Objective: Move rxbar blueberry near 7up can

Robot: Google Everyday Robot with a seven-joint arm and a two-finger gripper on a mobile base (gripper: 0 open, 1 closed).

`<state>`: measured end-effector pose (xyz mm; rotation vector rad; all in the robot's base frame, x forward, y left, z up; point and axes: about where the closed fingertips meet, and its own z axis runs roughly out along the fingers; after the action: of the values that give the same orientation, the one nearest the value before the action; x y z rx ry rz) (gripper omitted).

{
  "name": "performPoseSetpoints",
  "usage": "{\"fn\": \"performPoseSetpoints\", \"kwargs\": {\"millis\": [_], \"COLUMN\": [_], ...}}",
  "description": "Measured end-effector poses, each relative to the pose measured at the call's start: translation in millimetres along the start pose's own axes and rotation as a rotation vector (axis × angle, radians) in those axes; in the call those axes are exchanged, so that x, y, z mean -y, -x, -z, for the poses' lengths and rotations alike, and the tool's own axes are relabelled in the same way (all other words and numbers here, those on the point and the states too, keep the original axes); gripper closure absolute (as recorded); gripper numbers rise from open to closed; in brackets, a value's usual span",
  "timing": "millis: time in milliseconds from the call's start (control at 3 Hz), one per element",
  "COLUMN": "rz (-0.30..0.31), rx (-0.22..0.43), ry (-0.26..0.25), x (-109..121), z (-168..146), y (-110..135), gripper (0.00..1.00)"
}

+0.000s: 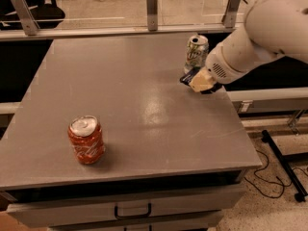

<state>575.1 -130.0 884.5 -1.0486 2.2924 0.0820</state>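
The 7up can (197,52), white with green markings and a silver top, stands upright at the table's far right. My gripper (197,81) is just in front of it and slightly lower in view, at the end of the white arm (269,28). It is shut on the rxbar blueberry (188,75), whose dark navy wrapper sticks out to the left of the cream fingers (202,83). The bar is close to the can's base, low over the table. The middle of the bar is hidden by the gripper.
An orange-red can (86,139) stands upright at the front left of the grey table (125,95). A railing with metal posts (152,1) runs behind the table. The right table edge is next to the gripper. A drawer front (132,210) is below.
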Motion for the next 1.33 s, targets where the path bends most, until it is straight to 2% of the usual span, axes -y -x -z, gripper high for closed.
{"fn": "performPoseSetpoints", "kwargs": {"millis": [333,667,1333], "rz": [-0.022,-0.033,-0.026], "rx": [-0.019,-0.023,-0.004], "ry": [-0.033,-0.054,-0.084], "x": [10.9,23.0,53.8], "z": [13.0,15.0,4.5], "y": [-13.4,-17.2,-6.6], "gripper": [1.0,0.82,0.35]}}
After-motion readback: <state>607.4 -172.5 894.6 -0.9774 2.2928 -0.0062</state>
